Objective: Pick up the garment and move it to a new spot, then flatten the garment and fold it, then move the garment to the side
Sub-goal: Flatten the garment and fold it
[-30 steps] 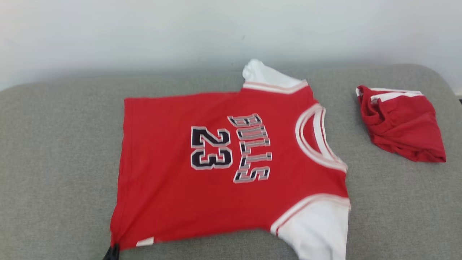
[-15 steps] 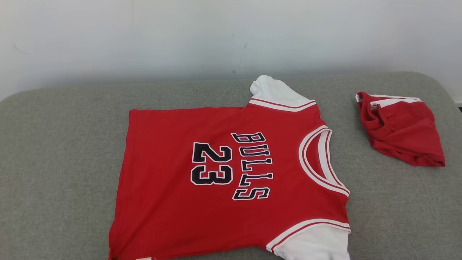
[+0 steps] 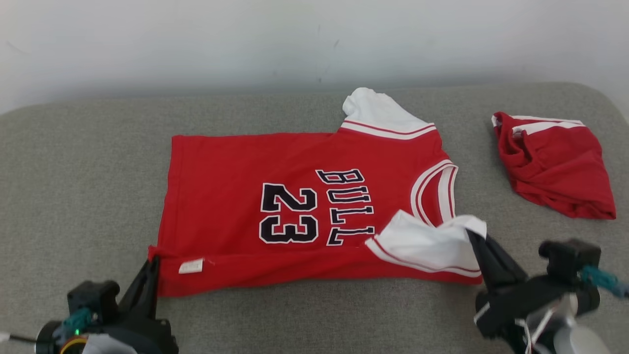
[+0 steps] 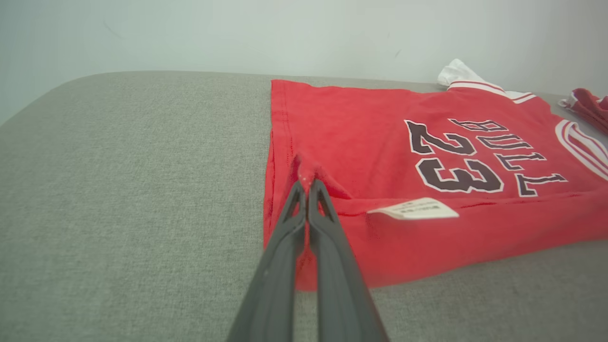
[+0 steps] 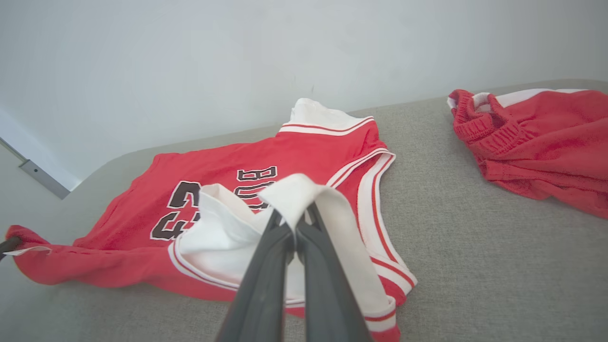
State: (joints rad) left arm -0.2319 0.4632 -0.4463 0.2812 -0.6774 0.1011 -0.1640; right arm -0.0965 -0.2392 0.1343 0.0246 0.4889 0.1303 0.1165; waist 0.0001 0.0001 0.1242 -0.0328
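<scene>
The left hand (image 3: 153, 263) was pinched together on the near hem corner of the red short-sleeved jersey (image 3: 236, 162), a soft knit top with white sleeves and a black "BULLS 23" print. It lay spread across the middle of the grey fabric-covered tabletop (image 3: 73, 172), hem to the left and neck to the right. Along the near side a strip of the red cloth was already turned over onto the body, its white care label (image 3: 190, 266) facing up. Further right the near white sleeve (image 3: 422, 243) was folded in over the last letter of the print, and the right hand (image 3: 475, 236) was clamped on that sleeve's cuff, holding it slightly raised. At the far right a crumpled pair of red shorts with white trim (image 3: 555, 172) lay apart from the jersey. By my reading, the moving and flattening were done and the first lengthwise fold was under way. The far side with the far white sleeve (image 3: 373, 110), the crosswise fold and the shift to the side remained.
</scene>
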